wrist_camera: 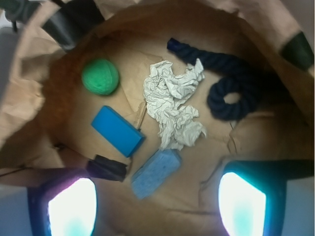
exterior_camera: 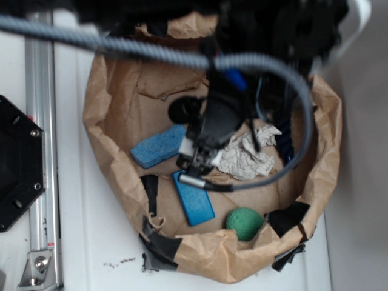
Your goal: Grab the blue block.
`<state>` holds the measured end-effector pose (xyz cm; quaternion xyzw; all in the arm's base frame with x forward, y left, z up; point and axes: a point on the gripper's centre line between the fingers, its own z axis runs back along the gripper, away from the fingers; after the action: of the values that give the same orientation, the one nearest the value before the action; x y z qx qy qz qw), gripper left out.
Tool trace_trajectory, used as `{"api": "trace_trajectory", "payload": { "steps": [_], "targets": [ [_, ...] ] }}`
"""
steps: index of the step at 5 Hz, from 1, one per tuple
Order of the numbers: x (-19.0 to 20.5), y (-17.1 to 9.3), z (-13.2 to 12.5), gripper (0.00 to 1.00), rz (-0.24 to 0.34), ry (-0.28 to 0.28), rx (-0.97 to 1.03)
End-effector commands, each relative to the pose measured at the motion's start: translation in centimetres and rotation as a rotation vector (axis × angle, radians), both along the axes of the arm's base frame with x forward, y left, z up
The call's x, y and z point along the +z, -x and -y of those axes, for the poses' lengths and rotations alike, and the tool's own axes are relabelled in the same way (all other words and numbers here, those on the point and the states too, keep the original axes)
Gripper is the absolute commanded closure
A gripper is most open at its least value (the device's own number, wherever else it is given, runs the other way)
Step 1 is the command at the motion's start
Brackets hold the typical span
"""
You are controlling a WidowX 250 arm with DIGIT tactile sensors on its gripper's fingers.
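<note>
Fingers (wrist_camera: 157, 206) spread wide and empty, hovering above the paper bag (exterior_camera: 103, 121). Blue block (wrist_camera: 118, 131) lies flat at 10 o'clock from them. Risk: closing on the paler sponge brick (wrist_camera: 156, 172) at 12 o'clock, just beside it. Crumpled paper (wrist_camera: 173, 105), dark rope (wrist_camera: 231, 96) and green ball (wrist_camera: 100, 76) crowd nearby.

Arm (exterior_camera: 279, 24): black body, blurred at top of exterior view. Thick grey braided cable (exterior_camera: 151, 51) crosses the top and loops down the right side. Thinner dark cable runs from the loop to a small silver cylindrical plug (exterior_camera: 193, 180). Gripper (exterior_camera: 203, 154): black housing, white parts near the tip. Blue patch (exterior_camera: 235, 79) on the arm above it. Wrist view: two dark-framed fingers (wrist_camera: 71, 206) with bright, glowing white-cyan pads, overexposed.
</note>
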<state>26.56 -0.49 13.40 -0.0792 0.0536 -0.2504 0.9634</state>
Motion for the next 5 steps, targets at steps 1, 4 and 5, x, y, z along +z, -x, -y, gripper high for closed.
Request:
{"api": "trace_trajectory", "payload": {
  "steps": [1,4,5],
  "targets": [
    [-4.6,3.3,4.4,0.0,0.136,-0.127,-0.424],
    [-8.4,1.9,6.9,0.0,0.203,-0.023,-0.571],
    [-10.5,3.5,8.7,0.0,0.124,-0.034,-0.677]
  ]
}}
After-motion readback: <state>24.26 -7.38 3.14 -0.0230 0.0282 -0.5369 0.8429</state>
